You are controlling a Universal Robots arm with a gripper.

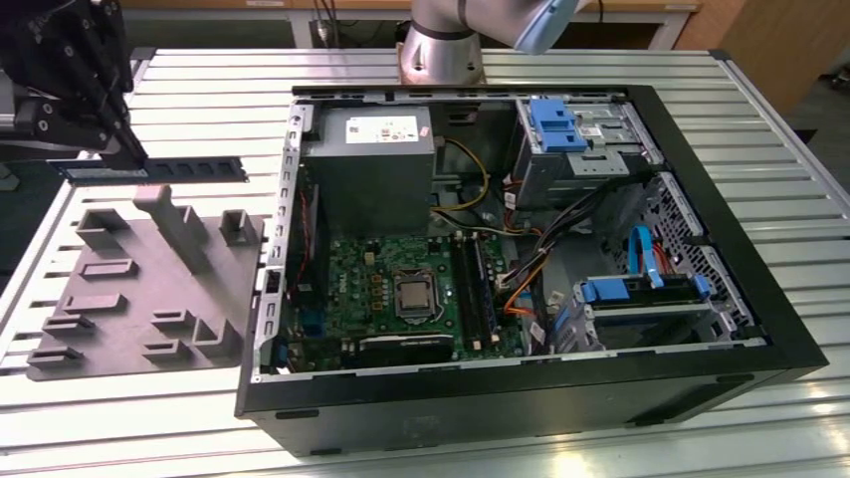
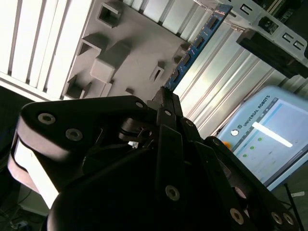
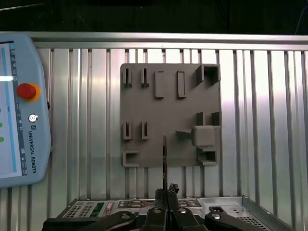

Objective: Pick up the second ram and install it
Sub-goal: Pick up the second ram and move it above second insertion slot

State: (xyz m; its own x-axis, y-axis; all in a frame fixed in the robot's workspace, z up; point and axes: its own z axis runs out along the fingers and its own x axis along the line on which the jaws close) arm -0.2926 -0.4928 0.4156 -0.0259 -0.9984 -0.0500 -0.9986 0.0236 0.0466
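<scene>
The second ram (image 1: 173, 169) is a long thin stick with dark chips. It hangs level in the air above the far end of the grey holder plate (image 1: 133, 289), at the exterior view's left. My gripper (image 1: 130, 159) is shut on it near its middle. In the first wrist view the ram (image 3: 164, 161) shows edge-on, sticking out from the gripper (image 3: 166, 191) over the holder plate (image 3: 168, 110). In the second wrist view the ram (image 2: 197, 43) runs away from the gripper (image 2: 166, 94). The long black memory slots (image 1: 472, 284) sit on the motherboard inside the open case.
The open computer case (image 1: 743, 329) lies on the slatted metal table, with a grey power-supply box (image 1: 365, 164), cables and blue drive clips inside. A teach pendant (image 3: 19, 110) lies beside the holder plate. The arm's base (image 1: 439, 45) stands behind the case.
</scene>
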